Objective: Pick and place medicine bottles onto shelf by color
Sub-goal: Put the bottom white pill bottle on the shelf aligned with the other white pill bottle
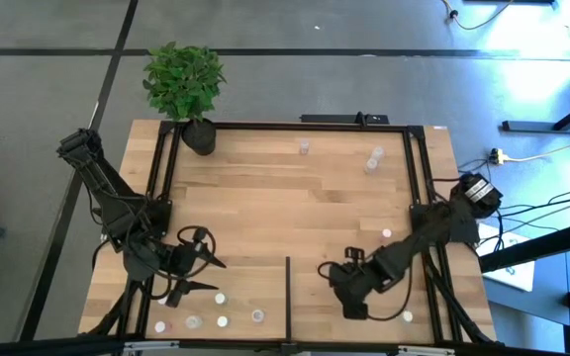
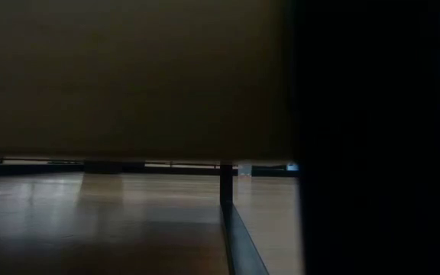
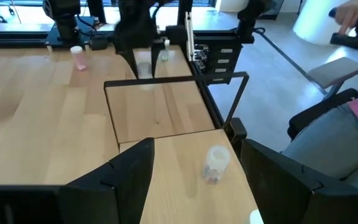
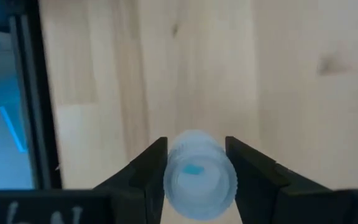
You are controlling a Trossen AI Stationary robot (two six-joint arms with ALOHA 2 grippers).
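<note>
1. The desk (image 1: 265,198) – a planked wooden top framed by thin black rails – fills the middle of the high view, with both dark arms reaching in from its left and right sides.
2. A leafy plant in a black pot (image 1: 198,135) stands at the far left corner of the desk.
3. A short black divider bar (image 1: 287,295) runs from the near edge toward the middle, splitting the near strip into a left and a right bay.
4. The right hand (image 1: 347,293) sits low in the right bay, just right of the divider. In the right wrist view its fingers (image 4: 146,168) are clamped on a clear bottle (image 4: 199,174), one finger pressed to each side. The bottle's round end faces the wrist camera, so its long axis runs along the fingers rather than across them; a small blue mark shows inside.
5. The left hand (image 1: 201,267) hovers over the left bay with its fingers spread apart, gripping nothing. In the left wrist view a small clear bottle (image 3: 216,163) stands upright on the wood between the open fingers, touching neither.
6. Several white-topped bottles (image 1: 222,320) lie along the near edge of the left bay.
7. Two more clear bottles (image 1: 374,158) stand near the far right of the desk, well apart from both hands.
8. The low view is mostly dark.
</note>
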